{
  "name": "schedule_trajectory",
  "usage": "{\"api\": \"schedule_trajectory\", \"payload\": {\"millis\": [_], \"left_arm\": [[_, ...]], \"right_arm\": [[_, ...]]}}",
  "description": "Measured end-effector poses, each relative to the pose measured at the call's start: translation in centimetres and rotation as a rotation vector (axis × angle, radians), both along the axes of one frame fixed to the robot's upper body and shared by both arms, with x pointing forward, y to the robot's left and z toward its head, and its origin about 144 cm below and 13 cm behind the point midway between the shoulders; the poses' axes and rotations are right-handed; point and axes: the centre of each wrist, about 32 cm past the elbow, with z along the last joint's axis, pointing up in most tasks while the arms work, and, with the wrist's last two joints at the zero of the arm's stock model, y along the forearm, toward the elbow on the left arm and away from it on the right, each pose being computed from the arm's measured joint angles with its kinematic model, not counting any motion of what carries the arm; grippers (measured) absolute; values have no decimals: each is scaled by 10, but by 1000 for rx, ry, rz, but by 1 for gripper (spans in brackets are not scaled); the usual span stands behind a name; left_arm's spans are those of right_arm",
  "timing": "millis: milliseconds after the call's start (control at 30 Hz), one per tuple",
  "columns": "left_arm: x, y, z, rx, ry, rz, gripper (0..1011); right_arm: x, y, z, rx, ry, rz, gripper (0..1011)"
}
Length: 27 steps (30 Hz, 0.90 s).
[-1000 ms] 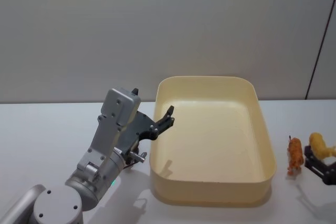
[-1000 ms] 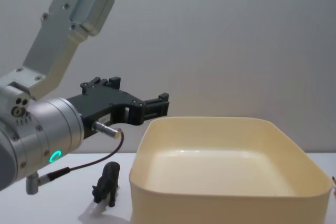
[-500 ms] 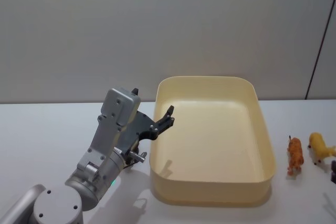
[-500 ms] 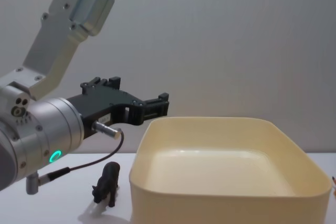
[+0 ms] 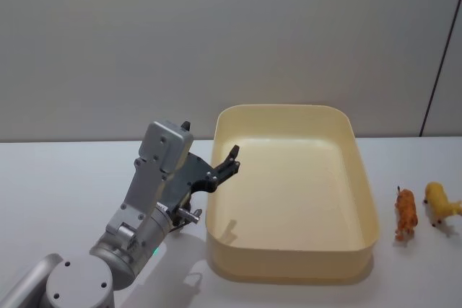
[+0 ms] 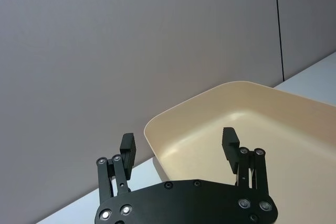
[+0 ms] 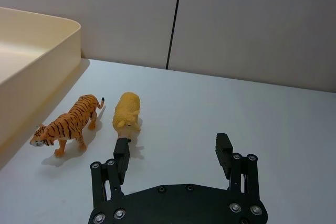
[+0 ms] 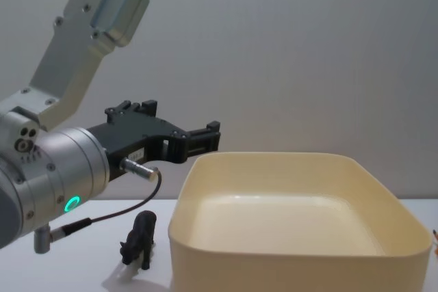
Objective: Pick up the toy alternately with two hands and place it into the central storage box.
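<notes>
**Item 1, toys.** You have three on the worktop point(image 5: 58, 178), none in the box point(image 5: 289, 265).
- Tiger point(image 7: 68, 123): upright, on the box's right, near its wall.
- Yellow toy point(image 7: 127, 111): upright, just beside the tiger, on the side away from the box.
- Black toy point(image 8: 140, 236): upright, just beside the box's left wall, near the front corner and below the left arm.

**Item 2, box.** The cream tub sits mid-worktop, and the head view shows its floor bare.

**Item 3, left claw point(image 6: 178, 142).** It is released, fingers spread with nothing between them. It hangs raised at the box's left rim, tips pointing over the inside.

**Item 4, right claw point(image 7: 173, 150).** It is released and empty. It sits low over the worktop on the box's right, with the yellow toy and the tiger ahead of it.

**Item 5, hazards for you to watch.**
- Tiger and yellow toy stand so close that one closing claw may catch both, or tip the neighbour as a finger comes down.
- The tiger is near the box, so the inner finger may strike the wall or nudge the box.
- The black toy is tucked against the left wall under the arm. A descent there risks scraping the rim or toppling the toy.
- The toys are small and thin-legged, so an off-centre grip may let one twist and drop short of the box.
</notes>
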Motion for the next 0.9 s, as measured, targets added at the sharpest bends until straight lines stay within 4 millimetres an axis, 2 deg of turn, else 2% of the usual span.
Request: {"api": "schedule_trajectory", "payload": {"millis": [233, 900], "left_arm": [[0, 0, 0, 0, 0, 0, 1001], [0, 0, 0, 0, 0, 0, 1001]], "right_arm": [[17, 1, -5, 1, 11, 22, 1001], [81, 17, -20, 12, 90, 97, 1001]]}}
